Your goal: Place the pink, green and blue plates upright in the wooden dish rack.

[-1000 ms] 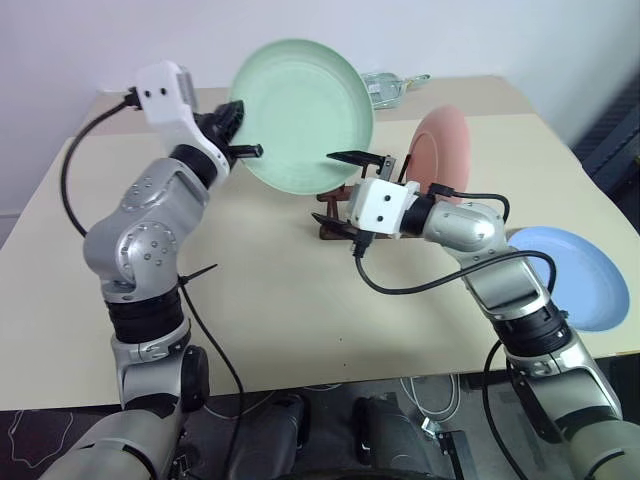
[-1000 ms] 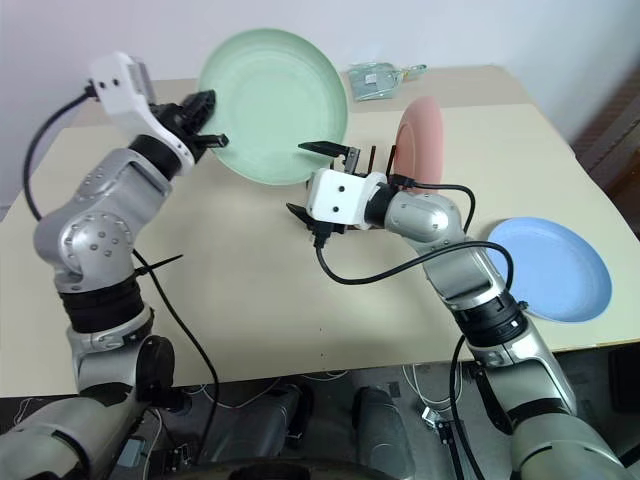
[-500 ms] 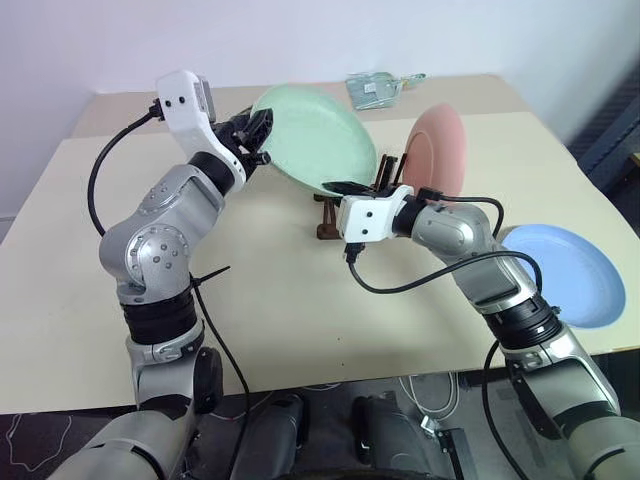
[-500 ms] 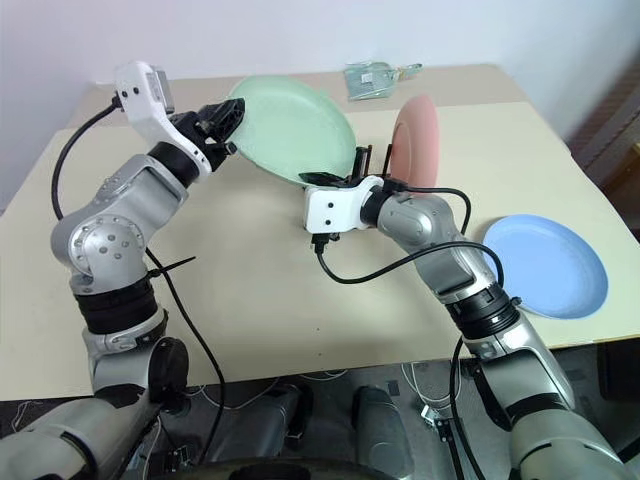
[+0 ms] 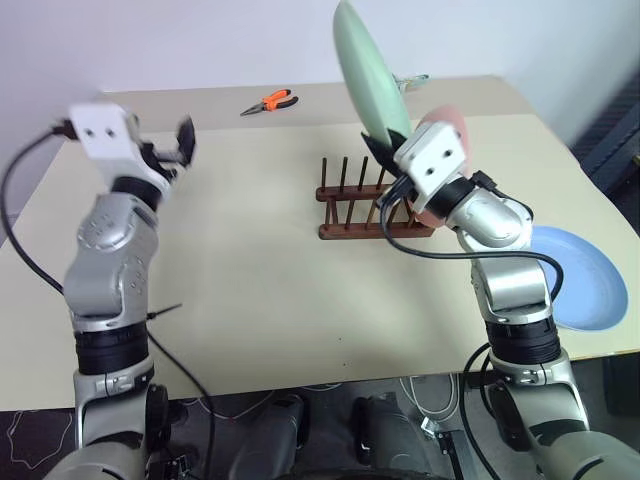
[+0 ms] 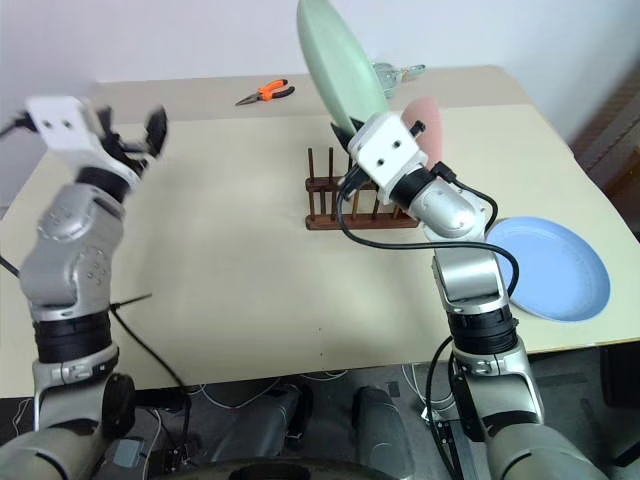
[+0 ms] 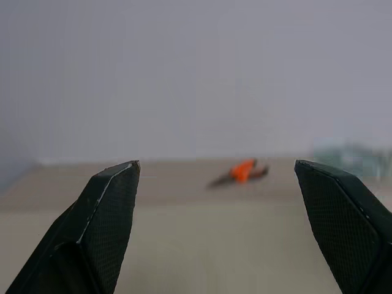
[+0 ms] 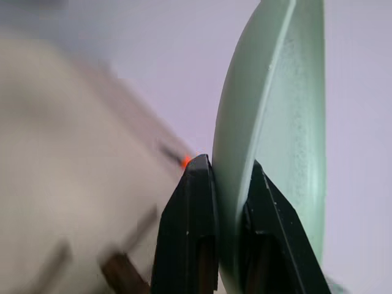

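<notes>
Gripping the green plate by its lower rim, the right gripper has both black fingers pinched shut on the edge, one on each face. That plate stands nearly edge-on, high in the upper middle of the head views, tilted a little and raised above the rack.

Below it, the rack sits on the table just right of the frame's centre, its two dark bars carrying rows of thin pegs. At its right end the pink plate stands upright, mostly hidden behind the right wrist; which slot it fills I cannot tell. Flat on the table at the right edge of the frame lies the blue plate, well apart from the rack.

At the upper left of the frame the left gripper is raised with its jaws spread wide and nothing between them; its wrist view shows the two fingers far apart.

Near the table's far edge, top centre, lie orange-handled pliers. A clear, glassy object sits behind the green plate at the far edge; what it is cannot be made out.
</notes>
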